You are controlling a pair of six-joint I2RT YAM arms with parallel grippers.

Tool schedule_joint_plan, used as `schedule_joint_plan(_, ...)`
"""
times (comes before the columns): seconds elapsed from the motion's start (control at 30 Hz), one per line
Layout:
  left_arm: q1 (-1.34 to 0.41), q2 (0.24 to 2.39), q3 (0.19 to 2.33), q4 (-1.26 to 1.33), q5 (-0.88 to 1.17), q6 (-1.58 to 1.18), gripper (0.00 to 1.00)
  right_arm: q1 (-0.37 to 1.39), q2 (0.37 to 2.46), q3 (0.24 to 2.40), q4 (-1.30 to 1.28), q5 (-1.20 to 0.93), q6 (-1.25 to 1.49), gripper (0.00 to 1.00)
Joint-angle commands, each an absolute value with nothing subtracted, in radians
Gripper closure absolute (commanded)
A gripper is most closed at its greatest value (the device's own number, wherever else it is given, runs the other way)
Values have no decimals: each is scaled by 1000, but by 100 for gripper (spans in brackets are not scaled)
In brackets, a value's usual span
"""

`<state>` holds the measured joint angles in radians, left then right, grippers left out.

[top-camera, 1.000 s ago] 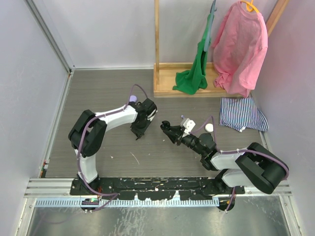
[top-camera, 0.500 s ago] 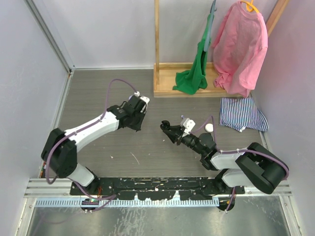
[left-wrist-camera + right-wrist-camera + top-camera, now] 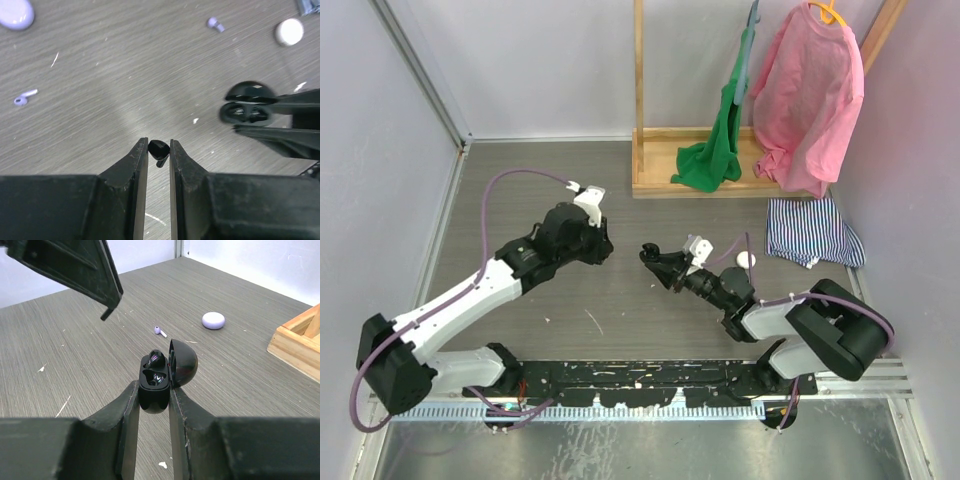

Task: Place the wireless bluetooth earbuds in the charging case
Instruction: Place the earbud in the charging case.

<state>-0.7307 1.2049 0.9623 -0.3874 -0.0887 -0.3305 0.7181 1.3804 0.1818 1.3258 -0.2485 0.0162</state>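
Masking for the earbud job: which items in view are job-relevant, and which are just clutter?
Job: black earbud in left gripper; open black case in right gripper; lilac earbuds, lilac case, white case, likely next.
Lying about: pink shirt, green garment, striped cloth, wooden rack.

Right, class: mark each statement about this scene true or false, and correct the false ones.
1. The left claw grips a black earbud. True.
2. The black case in the right claw has its lid shut. False: the lid stands open.
3. The lilac case lies on the table, in neither claw. True.
4. The black earbud sits inside the black case. False: it is between the left claw's fingers, apart from the case.
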Motion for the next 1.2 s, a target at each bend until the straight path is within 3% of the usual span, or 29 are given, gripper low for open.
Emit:
schedule_joint_plan(0.0, -746, 1115, 943, -203, -49, -371, 91, 728, 1405, 227, 1460, -276, 44, 94)
schedule_joint_plan(0.53, -825, 1064, 848, 96, 12, -407, 90, 741, 1437, 254, 1555, -306, 86, 94)
schedule_joint_plan(1.17, -920, 1122, 793, 221, -115, -380, 90, 745, 1398, 222, 1598, -304, 86, 93)
